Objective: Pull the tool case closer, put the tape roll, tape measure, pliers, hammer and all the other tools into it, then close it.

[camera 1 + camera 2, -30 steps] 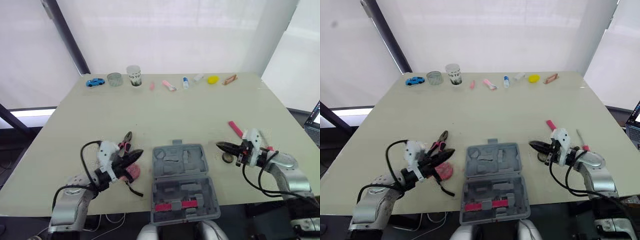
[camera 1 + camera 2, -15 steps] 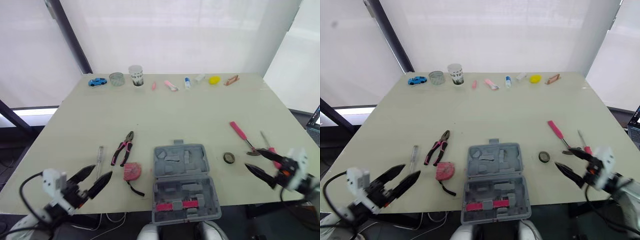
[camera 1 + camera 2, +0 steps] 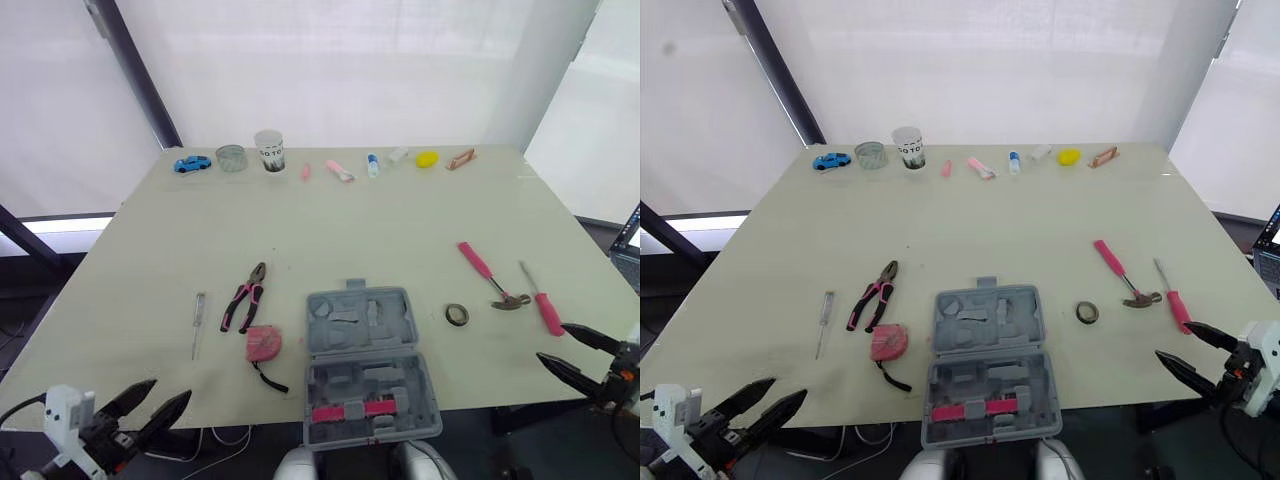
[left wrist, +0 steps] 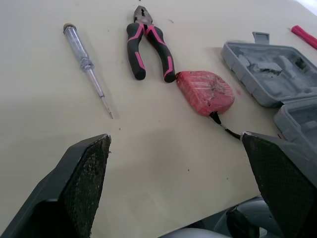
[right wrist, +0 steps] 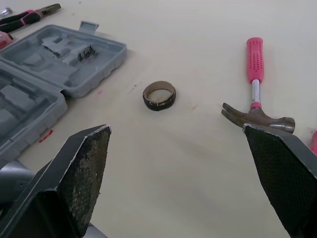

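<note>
Open and flat on the pale table point(image 3: 400, 215), the grey plastic tool case point(image 3: 368, 360) lies between the robot's two grippers and well apart from both, seen from the head; its moulded recesses show bare grey, with two pink strips in the half nearer the robot. The left gripper point(image 3: 171, 389) and the right gripper point(image 3: 552, 342) hang at the table's near edge, each with fingers spread wide and nothing between them. Far ahead of both, a row of small things lines the table's far edge, among them a blue toy car point(image 3: 190, 163), a clear glass jar point(image 3: 231, 158) and a white paper cup point(image 3: 268, 150) whose dark lettering is too small to read. From the left wrist, the red tape measure point(image 4: 204, 92) lies ahead of the spread fingers, the black-and-pink pliers point(image 4: 148, 42) just beyond it, a clear-handled screwdriver point(image 4: 86, 64) beside them, and the case off toward the other arm. From the right wrist, the small dark tape roll point(image 5: 159, 95) lies ahead of the gaping fingers, the pink-handled hammer point(image 5: 255, 87) near it on the side away from the case.
</note>
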Motion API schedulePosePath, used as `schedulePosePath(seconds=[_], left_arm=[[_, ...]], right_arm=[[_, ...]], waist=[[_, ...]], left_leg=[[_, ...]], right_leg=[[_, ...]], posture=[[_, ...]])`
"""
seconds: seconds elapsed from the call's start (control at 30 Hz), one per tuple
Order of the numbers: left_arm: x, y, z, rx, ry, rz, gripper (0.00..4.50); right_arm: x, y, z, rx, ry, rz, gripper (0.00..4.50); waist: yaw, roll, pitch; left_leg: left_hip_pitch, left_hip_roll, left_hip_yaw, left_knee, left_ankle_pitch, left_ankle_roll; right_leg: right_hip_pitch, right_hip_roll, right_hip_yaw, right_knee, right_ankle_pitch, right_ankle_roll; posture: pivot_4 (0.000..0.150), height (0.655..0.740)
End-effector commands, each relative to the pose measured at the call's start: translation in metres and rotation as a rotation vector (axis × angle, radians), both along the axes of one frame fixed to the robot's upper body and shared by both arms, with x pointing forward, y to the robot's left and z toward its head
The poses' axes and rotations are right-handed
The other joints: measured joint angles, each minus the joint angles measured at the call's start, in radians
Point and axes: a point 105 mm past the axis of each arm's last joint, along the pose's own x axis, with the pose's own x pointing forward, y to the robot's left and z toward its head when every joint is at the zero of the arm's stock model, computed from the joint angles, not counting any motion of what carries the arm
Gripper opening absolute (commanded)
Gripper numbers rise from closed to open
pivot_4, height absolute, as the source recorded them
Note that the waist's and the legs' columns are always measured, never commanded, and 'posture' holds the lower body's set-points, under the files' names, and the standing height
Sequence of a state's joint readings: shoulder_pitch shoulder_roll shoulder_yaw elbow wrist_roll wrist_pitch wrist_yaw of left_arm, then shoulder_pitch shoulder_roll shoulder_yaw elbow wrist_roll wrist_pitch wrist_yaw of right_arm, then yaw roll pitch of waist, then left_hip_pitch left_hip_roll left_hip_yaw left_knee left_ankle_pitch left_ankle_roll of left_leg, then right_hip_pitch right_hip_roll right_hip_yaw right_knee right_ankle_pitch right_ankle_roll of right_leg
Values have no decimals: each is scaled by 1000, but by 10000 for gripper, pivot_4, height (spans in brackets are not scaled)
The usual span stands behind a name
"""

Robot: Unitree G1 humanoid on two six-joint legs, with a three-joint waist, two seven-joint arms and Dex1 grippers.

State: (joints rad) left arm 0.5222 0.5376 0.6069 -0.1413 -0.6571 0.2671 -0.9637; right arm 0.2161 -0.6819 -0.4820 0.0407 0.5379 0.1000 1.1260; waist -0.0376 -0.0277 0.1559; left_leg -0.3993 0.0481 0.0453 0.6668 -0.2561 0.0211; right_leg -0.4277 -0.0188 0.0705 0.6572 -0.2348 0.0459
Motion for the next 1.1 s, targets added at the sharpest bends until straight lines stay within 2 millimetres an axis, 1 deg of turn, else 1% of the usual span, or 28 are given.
schedulePosePath(seconds=[0.03,0.2,0.27,0.33,0.37,0.43,0.5,0.6,0.67,0.73,0.83,0.87,0.93,0.97,1.0,1.07,1.1], left_arm=[[21,-16,24,63,-81,-77,44810],[39,-38,46,56,-153,-211,44810],[43,-45,52,48,-169,-249,44810],[50,-56,58,72,-193,-298,44810],[54,-65,62,52,-206,-332,44810],[61,-76,74,33,-298,-363,44810],[63,-83,76,32,-314,-411,44810],[63,-92,80,7,-333,-505,44810],[60,-99,82,-13,-332,-589,44810],[54,-104,83,-23,-331,-680,44810],[51,-106,82,-35,-324,-734,44810],[51,-106,82,-38,-324,-736,44810],[54,-103,79,-25,-314,-707,44810],[57,-100,75,-5,-296,-670,44810],[59,-97,72,18,-283,-634,44810],[60,-92,70,22,-274,-572,44810],[60,-88,70,20,-277,-541,44810]], right_arm=[[13,20,22,-7,-94,65,45000],[25,44,35,-2,-120,146,45000],[29,49,37,-10,-123,167,45000],[36,57,40,-56,-126,194,45000],[39,63,41,-84,-125,223,45000],[45,70,44,-141,-125,252,45000],[47,77,42,-235,-113,301,45000],[50,88,47,-304,-79,369,45000],[60,89,48,-440,-23,351,45000],[65,88,48,-568,34,356,45000],[73,96,53,-624,56,390,45000],[75,97,54,-632,56,393,45000],[80,108,61,-614,4,427,45000],[85,116,68,-556,-36,431,45000],[85,126,75,-510,-91,468,45000],[79,142,88,-357,-177,546,45000],[75,147,91,-293,-184,574,45000]], waist=[[0,0,0],[-1,0,0],[-1,0,0],[-1,0,0],[-1,0,0],[0,1,0],[0,0,0],[-1,0,0],[-1,1,1],[-3,1,1],[-2,1,1],[-1,1,1],[-1,1,1],[-1,1,1],[-3,0,2],[-3,0,2],[-2,0,2]], left_leg=[[0,0,0,0,0,0],[0,-1,2,-1,0,0],[-1,-1,3,-1,0,1],[-1,-2,3,0,0,1],[-1,-2,3,0,0,1],[-1,-2,4,0,0,1],[-1,-2,4,1,0,1],[-1,-3,5,0,0,1],[-1,-3,5,0,0,1],[-1,-2,5,0,0,1],[-1,-2,5,1,0,1],[-2,-2,5,1,0,1],[-2,-2,5,0,0,1],[-2,-2,5,0,0,1],[-2,-2,5,0,0,1],[-2,-2,4,1,0,1],[-2,-2,3,0,0,1]], right_leg=[[0,0,0,1,0,0],[0,1,0,1,1,-2],[0,1,1,1,2,-4],[0,1,1,1,2,-4],[0,1,1,1,2,-4],[0,1,1,1,2,-3],[1,1,0,2,2,-3],[1,2,0,2,3,-4],[0,2,0,2,3,-4],[-1,2,1,3,3,-4],[-1,2,0,3,2,-4],[-1,2,0,3,2,-4],[-1,2,0,2,2,-4],[-1,2,0,2,2,-4],[-1,2,0,2,2,-4],[-1,2,0,3,3,-4],[-1,2,0,3,4,-2]], posture=[[1500,7400],[1500,7400],[1500,7400],[1500,7400],[1500,7400],[1500,7400],[1500,7400],[1500,7400],[1500,7400],[1500,7400],[1500,7400],[1500,7400],[1500,7400],[1500,7400],[1500,7400],[1500,7400],[1500,7400]])
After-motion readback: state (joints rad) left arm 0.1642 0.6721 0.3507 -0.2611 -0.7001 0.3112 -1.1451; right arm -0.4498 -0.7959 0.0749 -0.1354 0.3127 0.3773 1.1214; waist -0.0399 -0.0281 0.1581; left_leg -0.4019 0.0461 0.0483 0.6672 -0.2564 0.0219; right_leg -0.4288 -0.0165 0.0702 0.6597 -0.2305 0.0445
